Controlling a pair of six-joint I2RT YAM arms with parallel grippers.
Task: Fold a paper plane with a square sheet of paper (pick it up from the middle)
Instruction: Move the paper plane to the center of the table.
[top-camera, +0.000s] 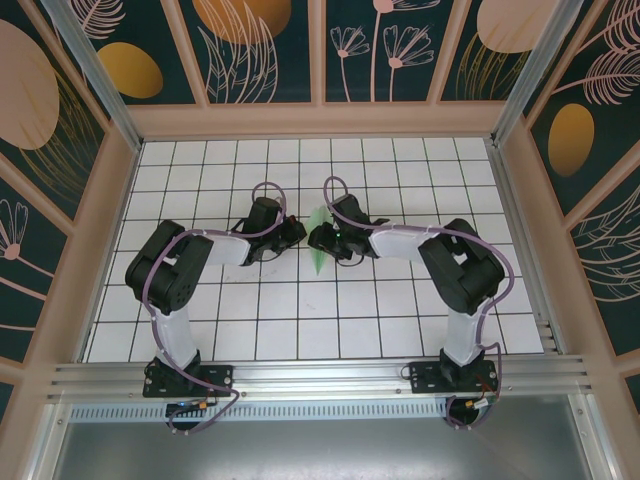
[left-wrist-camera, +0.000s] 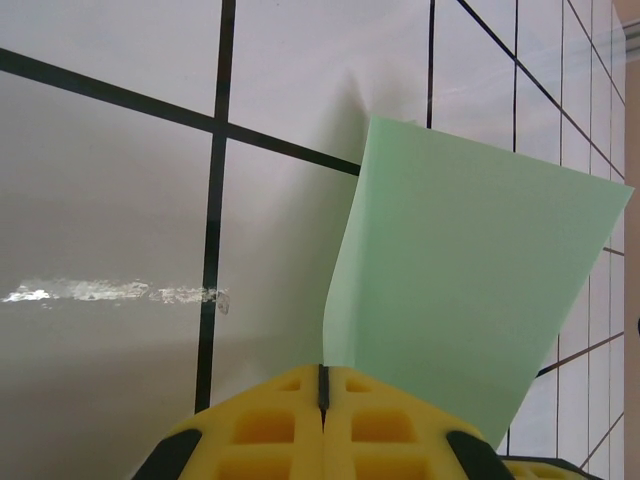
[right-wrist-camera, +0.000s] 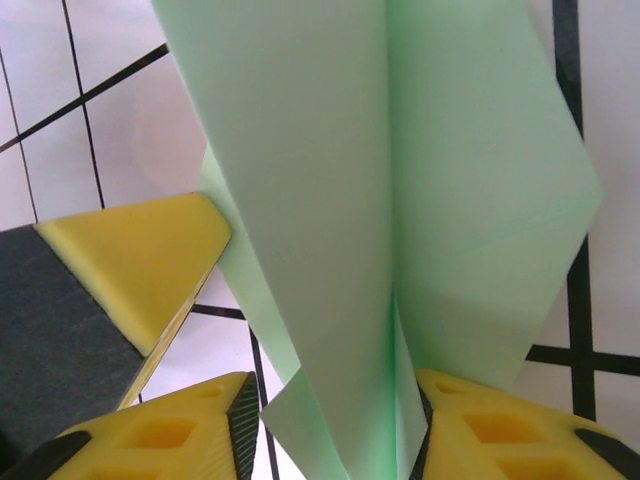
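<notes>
The pale mint-green paper plane (top-camera: 319, 246) stands on edge between my two grippers at mid-table, a slim folded dart with a centre crease (right-wrist-camera: 388, 250). My left gripper (top-camera: 291, 234) is shut, and its yellow fingertips (left-wrist-camera: 322, 372) pinch the lower edge of one green flap (left-wrist-camera: 460, 270). My right gripper (top-camera: 324, 238) faces it from the right with its jaws apart (right-wrist-camera: 335, 400). The folded paper runs down between them and lies against the right finger (right-wrist-camera: 480, 420), with a gap at the left finger (right-wrist-camera: 195, 430). The left gripper's yellow finger (right-wrist-camera: 130, 265) shows beside the paper.
The white grid-tiled table (top-camera: 300, 320) is fenced by dark leaf-patterned walls in pale wooden frames (top-camera: 520, 200). A metal rail (top-camera: 320, 375) at the near edge carries both arm bases. A wet-looking smear (left-wrist-camera: 120, 292) marks a tile by the left gripper.
</notes>
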